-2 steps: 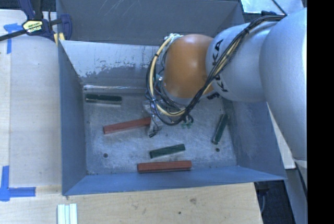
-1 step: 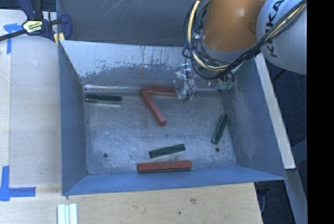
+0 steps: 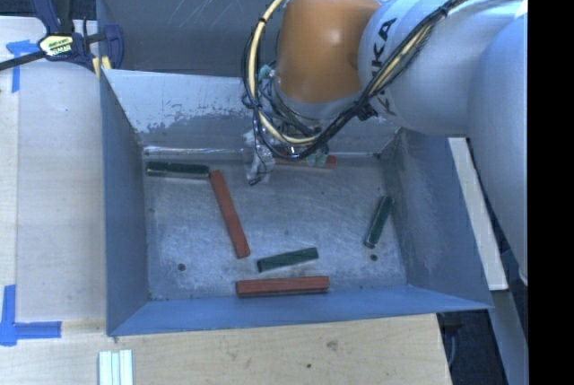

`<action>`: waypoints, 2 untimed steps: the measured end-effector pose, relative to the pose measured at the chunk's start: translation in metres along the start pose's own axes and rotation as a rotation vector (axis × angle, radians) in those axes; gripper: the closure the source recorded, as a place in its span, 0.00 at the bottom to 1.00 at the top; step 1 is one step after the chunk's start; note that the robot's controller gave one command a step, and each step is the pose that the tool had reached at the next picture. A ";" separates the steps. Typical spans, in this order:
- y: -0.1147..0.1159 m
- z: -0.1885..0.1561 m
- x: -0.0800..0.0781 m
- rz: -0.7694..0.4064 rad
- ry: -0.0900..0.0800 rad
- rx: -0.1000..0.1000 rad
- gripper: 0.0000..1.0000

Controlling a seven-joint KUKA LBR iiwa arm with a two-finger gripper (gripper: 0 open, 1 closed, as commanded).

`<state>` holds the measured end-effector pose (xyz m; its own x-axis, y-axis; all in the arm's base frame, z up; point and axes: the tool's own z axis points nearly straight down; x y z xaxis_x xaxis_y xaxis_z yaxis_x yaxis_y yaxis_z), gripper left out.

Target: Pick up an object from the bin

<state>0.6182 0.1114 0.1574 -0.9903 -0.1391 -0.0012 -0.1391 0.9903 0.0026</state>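
Soft light is coming down from overhead, and the floor of the bin (image 3: 121, 195) is sitting evenly lit, neither harsh nor dim. The orange cover (image 3: 323, 42) is catching a broad, mild sheen toward 12 o'clock, and the white arm (image 3: 448, 60) is glowing brightest out at 3 o'clock. Beneath the cover, shade is pooling against the back wall. The red bar (image 3: 282, 286) at 6 o'clock is throwing hardly any shadow.
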 end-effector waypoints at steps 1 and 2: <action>-0.005 -0.002 0.000 0.006 -0.002 0.002 0.00; 0.082 0.086 -0.008 -0.390 -0.005 0.001 0.00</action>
<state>0.6148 0.1940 0.0712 -0.8629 -0.5053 -0.0067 -0.5053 0.8630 -0.0003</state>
